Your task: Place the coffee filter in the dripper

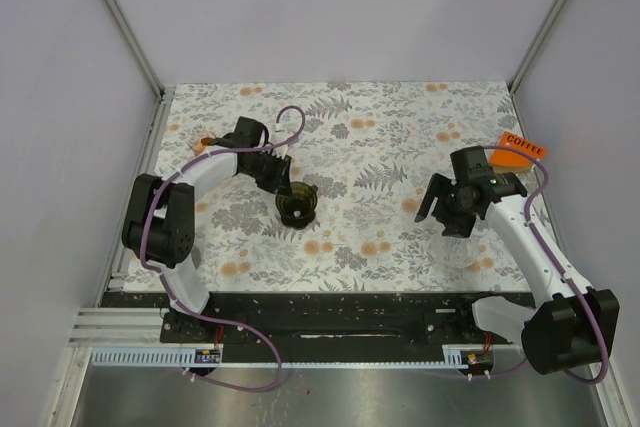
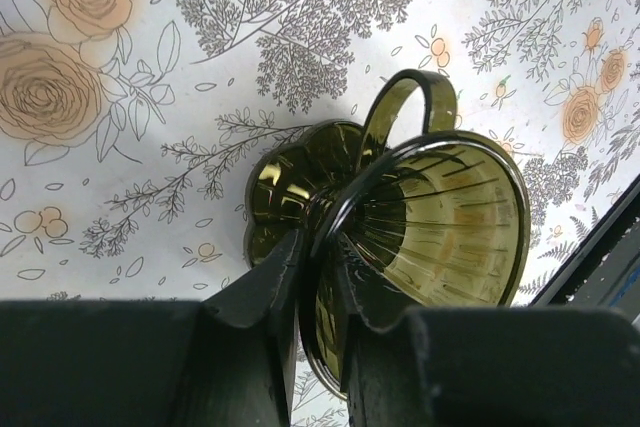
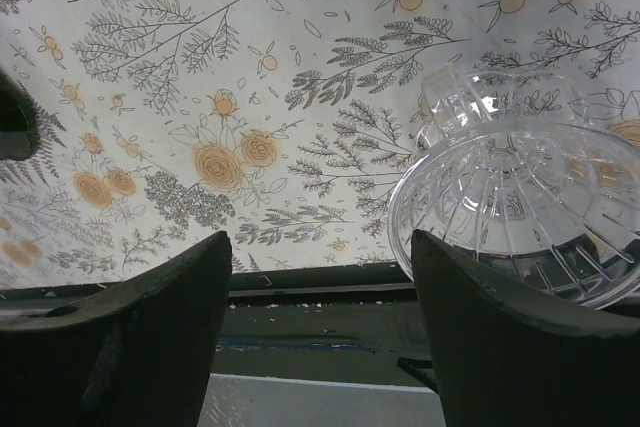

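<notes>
A dark olive glass dripper with a loop handle sits at the table's centre-left. My left gripper is shut on its rim. In the left wrist view one finger lies outside the dripper and the other inside the cone. I cannot tell whether it rests on the table. My right gripper is open and empty at the right. A clear glass dripper lies just beside its right finger. No coffee filter shows in any view.
An orange packet marked COFFEE lies at the right edge behind the right arm. A small orange object lies at the far left. The black base rail runs along the table's near edge.
</notes>
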Motion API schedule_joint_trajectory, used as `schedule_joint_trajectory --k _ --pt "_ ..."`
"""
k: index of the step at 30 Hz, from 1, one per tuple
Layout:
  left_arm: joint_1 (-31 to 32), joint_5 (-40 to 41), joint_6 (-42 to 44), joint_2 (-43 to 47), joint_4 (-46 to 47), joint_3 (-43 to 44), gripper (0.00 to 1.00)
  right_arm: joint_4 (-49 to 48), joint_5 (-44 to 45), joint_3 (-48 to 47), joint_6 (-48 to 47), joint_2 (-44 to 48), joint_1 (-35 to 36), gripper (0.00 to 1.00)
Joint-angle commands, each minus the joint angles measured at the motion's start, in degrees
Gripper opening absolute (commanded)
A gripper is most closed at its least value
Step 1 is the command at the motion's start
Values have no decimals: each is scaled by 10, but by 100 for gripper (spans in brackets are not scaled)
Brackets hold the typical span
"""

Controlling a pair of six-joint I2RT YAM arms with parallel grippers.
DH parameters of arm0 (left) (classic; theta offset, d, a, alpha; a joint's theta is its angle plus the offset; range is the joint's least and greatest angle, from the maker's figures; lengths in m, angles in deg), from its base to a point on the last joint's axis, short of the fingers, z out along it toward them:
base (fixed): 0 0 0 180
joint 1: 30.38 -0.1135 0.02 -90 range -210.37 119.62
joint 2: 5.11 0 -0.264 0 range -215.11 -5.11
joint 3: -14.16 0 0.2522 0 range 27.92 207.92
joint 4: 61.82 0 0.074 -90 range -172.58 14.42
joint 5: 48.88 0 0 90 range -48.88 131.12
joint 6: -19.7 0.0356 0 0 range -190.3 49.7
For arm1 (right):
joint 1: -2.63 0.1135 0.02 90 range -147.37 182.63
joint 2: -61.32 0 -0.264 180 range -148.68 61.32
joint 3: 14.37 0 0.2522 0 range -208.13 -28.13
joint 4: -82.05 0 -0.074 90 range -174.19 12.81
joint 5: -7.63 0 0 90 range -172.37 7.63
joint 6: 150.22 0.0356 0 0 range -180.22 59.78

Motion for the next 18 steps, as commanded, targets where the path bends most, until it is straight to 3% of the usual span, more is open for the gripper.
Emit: schedule_joint_trajectory --k 1,15,18 --pt "5 -8 13 32 36 -2 22 6 33 6 38 -4 16 80" --pt "30 -16 5 23 53 -7 21 -20 56 56 41 -23 25 77" --pt "31 -26 4 23 53 -6 22 -41 42 57 38 -45 26 71"
